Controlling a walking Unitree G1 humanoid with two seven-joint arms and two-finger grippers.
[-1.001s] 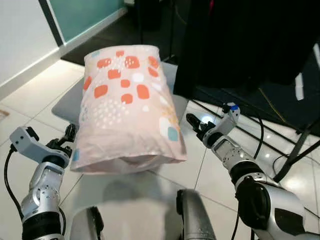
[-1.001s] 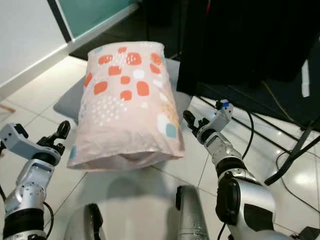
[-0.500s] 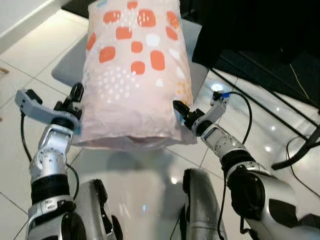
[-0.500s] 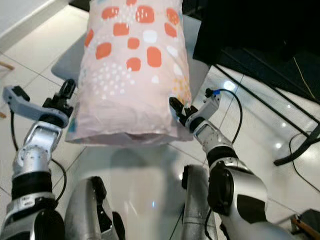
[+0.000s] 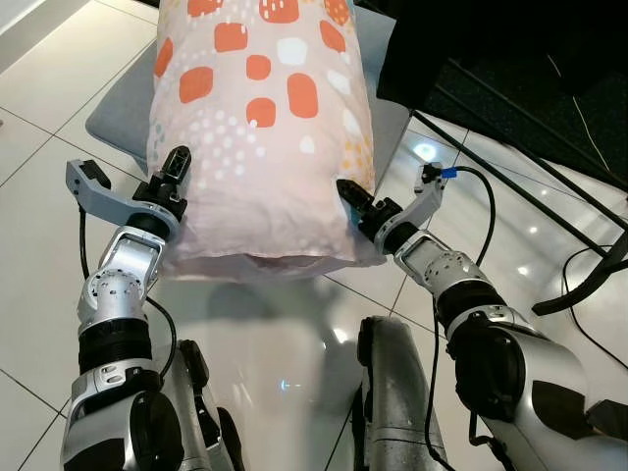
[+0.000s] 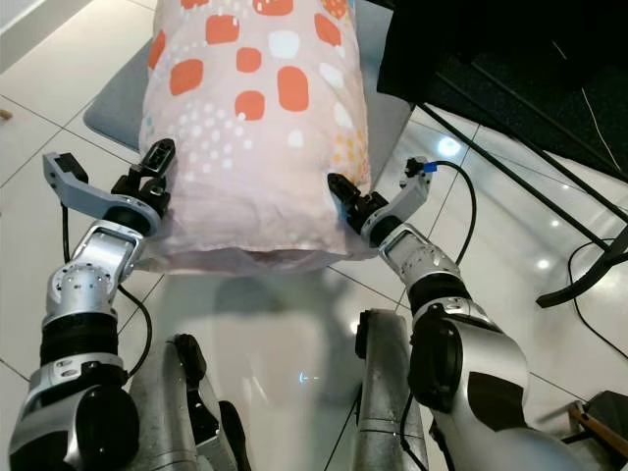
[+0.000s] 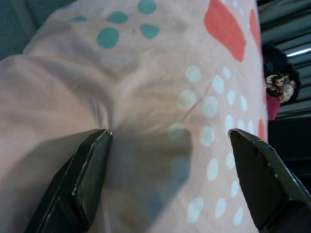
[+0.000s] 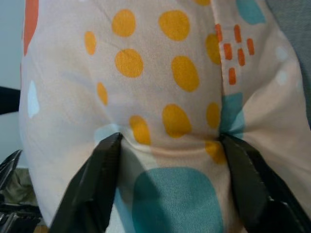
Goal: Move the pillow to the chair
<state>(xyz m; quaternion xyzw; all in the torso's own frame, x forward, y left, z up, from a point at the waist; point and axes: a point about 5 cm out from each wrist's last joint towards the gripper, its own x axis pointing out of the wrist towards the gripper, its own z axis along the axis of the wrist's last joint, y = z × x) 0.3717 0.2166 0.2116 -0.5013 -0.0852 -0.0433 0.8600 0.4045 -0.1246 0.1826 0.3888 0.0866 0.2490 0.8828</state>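
Note:
A pink pillow [image 5: 260, 128] with orange patches and white dots lies lengthwise on a grey chair seat [image 5: 116, 110], its near end hanging over the seat's front edge. My left gripper [image 5: 175, 175] is open and presses against the pillow's left side near that end. My right gripper [image 5: 355, 201] is open too and presses against the right side. In the left wrist view the spread fingers [image 7: 90, 167] dent the fabric. The right wrist view shows the same: the fingers [image 8: 97, 179] push into the cloth beside a teal patch.
A large black mass [image 5: 510, 49] stands close behind the chair on the right. Black stand legs and cables [image 5: 589, 280] cross the glossy white tile floor [image 5: 39, 196] to the right. My own legs [image 5: 392, 392] are just below the pillow's end.
The camera has tilted down and closer. Both grippers, which stood apart from the pillow a second ago, have come in and now press on its two sides.

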